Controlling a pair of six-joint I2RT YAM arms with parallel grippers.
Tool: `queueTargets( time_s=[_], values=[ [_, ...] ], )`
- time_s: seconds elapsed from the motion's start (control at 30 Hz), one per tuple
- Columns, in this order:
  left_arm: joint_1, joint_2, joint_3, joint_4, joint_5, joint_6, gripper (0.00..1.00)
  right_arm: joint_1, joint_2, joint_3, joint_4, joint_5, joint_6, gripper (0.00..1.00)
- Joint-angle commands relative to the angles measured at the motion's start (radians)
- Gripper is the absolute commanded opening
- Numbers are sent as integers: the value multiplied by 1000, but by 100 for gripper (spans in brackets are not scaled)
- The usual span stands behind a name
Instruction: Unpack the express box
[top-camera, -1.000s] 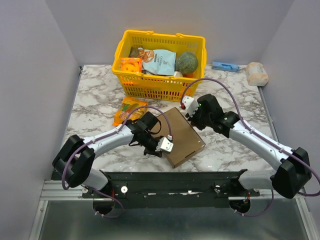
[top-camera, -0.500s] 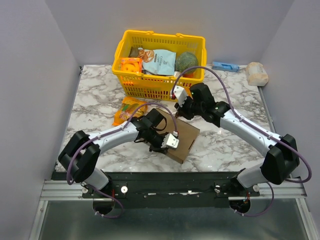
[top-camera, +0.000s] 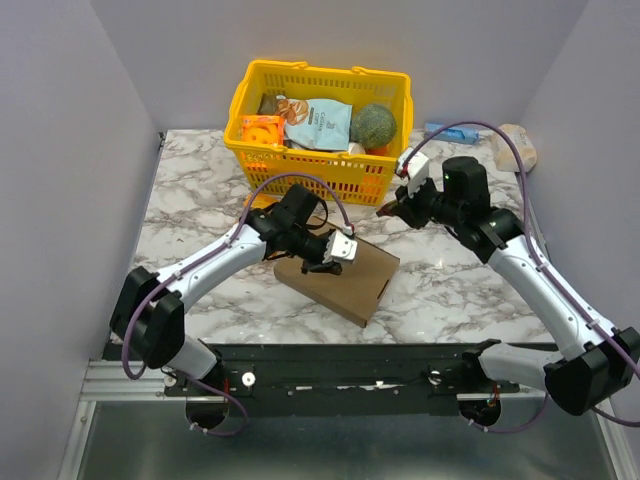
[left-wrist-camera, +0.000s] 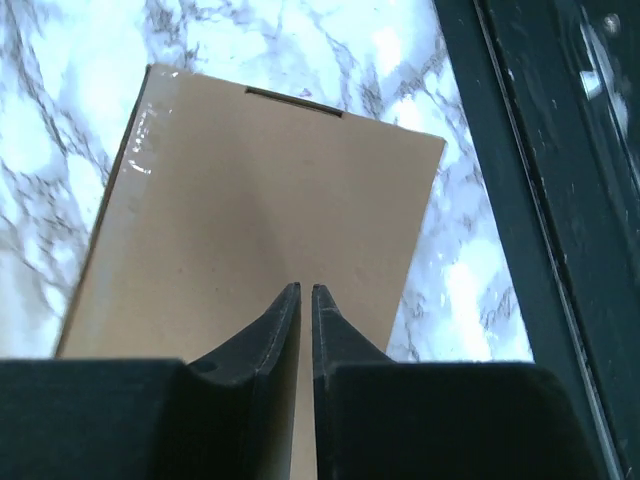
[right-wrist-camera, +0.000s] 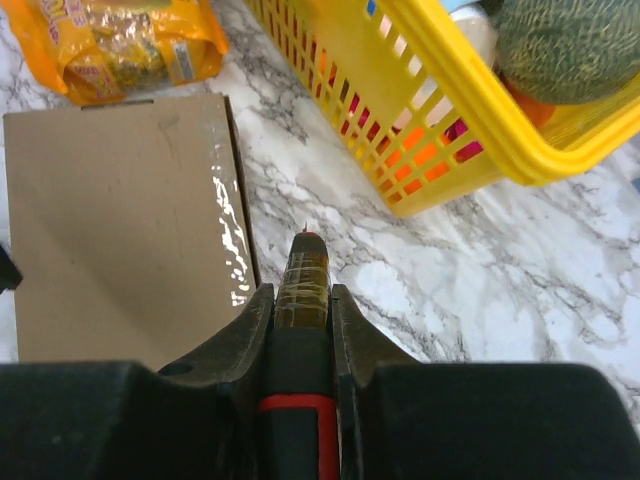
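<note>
Now, likely to cut open the flat brown cardboard express box (top-camera: 340, 272) lying closed on the marble tabletop (top-camera: 200, 190), left gripper (left-wrist-camera: 306, 292) above it, fingers (left-wrist-camera: 270, 335) a slit apart, empty, right gripper (right-wrist-camera: 302, 300) beside it pinching a black red-banded cutter-like tool (right-wrist-camera: 305, 265), lower that tip onto the glossy seam.

Plain brown cardboard box (top-camera: 358, 287), flat and rectangular, lid shut. Lying on the marble table (top-camera: 190, 190) near its front middle, skewed to the front edge. Glossy tape along one long side, narrow slot by one short edge.
</note>
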Motion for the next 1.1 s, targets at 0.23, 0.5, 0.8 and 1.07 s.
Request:
queueTargets(
  time_s=[0.23, 0.5, 0.8, 1.07],
  values=[
    [12, 159, -144, 598, 67, -711, 15, -42, -57, -165, -79, -152, -84, 0],
    [12, 226, -144, 486, 42, -645, 15, -42, -65, -189, -69, -129, -82, 0],
    [13, 235, -182, 506, 27, -651, 15, -44, -78, -206, -49, -74, -105, 0],
    [13, 240, -187, 506, 24, -653, 15, -42, -79, -218, -49, -58, -124, 0]
  ],
)
